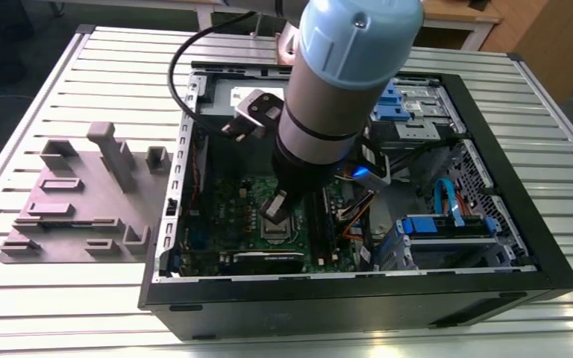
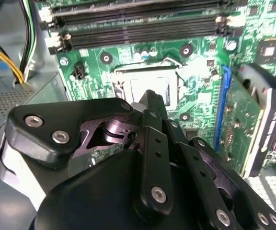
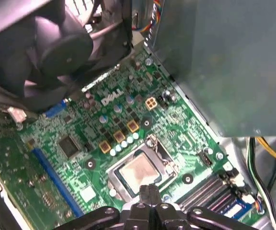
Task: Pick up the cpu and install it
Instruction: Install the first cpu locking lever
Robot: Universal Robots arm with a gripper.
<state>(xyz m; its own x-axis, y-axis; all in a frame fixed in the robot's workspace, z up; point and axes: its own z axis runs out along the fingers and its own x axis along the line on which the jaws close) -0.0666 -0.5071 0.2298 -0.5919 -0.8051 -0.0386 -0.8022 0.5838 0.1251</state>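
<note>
The robot arm (image 1: 339, 89) reached down into an open computer case (image 1: 346, 298) that lay on a slatted metal table (image 1: 68, 313). The gripper (image 1: 275, 209) hung just above the green motherboard (image 1: 236, 224), right over the socket.

In the first wrist view, the cpu (image 3: 140, 171) was a small square chip with a pale shiny top. It lay flat inside the metal socket frame (image 3: 164, 155) on the motherboard (image 3: 80, 124). The gripper's fingers (image 3: 149, 194) were pressed together into one thin black tip. That tip sat at the near edge of the cpu and held nothing. It may have been touching the chip, but the view was too poor to be sure.

In the second wrist view, the closed gripper (image 2: 150, 100) pointed at the same socket, and the cpu (image 2: 150, 86) showed as a light square behind the tip. The long black memory slots (image 2: 143, 28) ran just past the socket. A dark card (image 2: 267, 120) stood on edge to one side.

In the first wrist view, a round black fan (image 3: 56, 52) sat near one corner of the board, and a big grey box (image 3: 224, 62) stood beside the board.

In the exterior view, a grey tray with holder shapes (image 1: 77, 201) lay on the table at the exterior view's left of the case. Blue drive bays (image 1: 446, 227) sat inside the case at the exterior view's right.
</note>
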